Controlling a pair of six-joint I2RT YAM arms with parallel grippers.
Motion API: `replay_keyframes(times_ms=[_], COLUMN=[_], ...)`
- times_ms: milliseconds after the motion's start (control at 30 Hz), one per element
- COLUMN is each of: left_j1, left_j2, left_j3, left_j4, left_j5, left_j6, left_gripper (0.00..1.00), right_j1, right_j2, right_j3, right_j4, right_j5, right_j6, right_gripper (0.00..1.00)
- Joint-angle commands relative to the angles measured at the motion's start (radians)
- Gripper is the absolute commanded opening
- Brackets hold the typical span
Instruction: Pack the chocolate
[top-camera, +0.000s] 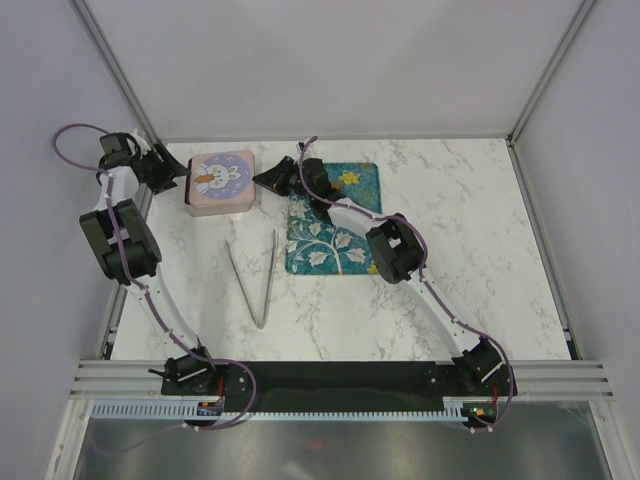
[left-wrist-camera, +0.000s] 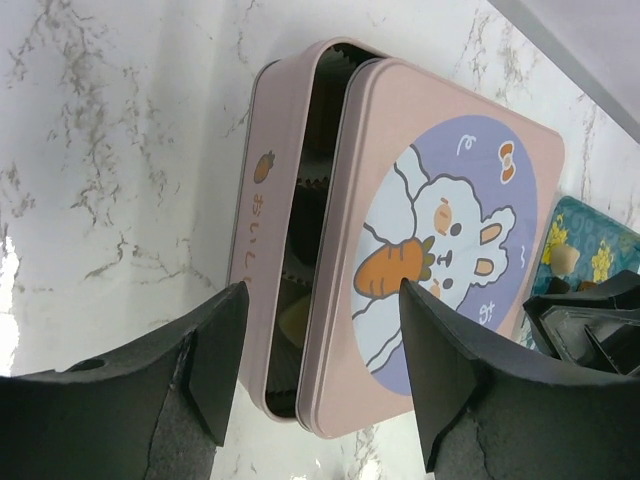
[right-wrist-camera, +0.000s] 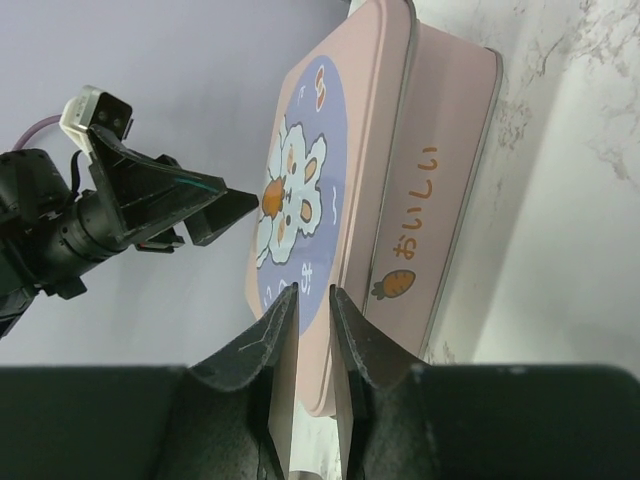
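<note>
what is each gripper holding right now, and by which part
The right gripper appears to pinch the lid by its rim. The left gripper is open beside one end of the tin, clamping nothing.

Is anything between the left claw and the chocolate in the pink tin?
Yes. The bunny lid sits askew over the tin, leaving only a narrow side gap where the chocolate shows darkly. The left claw is open, facing that gap.

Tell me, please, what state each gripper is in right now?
Left gripper: open, empty, facing the tin.
Right gripper: closed, apparently on the edge of the lid.
</note>
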Motion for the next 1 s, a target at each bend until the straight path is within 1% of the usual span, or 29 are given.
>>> replay_keyframes(times_ms=[0,267,467,667,967], left_j1=[-0.011,-0.022,-0.042,-0.072,-0.077], left_j2=[0.049,0.097,0.114,0.097,0.039], left_j3=[0.042,0.048,0.062,0.025,-0.027], left_j4=[0.005,0.000,0.002,0.005,0.019], left_j5=[0.052,0.055,0.133,0.176,0.204], left_j6=[0.059,0.077,0.091,0.102,0.092], left_gripper=[0.70,0.70,0.69,0.67,0.67], right_j1=[0.011,0.017,0.019,0.020,0.002], right_j2=[-0.003,0.022,0.028,0.023,0.018], right_j3=[0.032,0.052,0.055,0.049,0.014], right_j4=[0.058,0.055,0.057,0.044,0.050], right_j5=[0.019,0.038,0.052,0.050,0.044], right_j6=[0.015,0.024,0.024,0.011,0.009], right_gripper=[0.26,0.25,0.25,0.24,0.24])
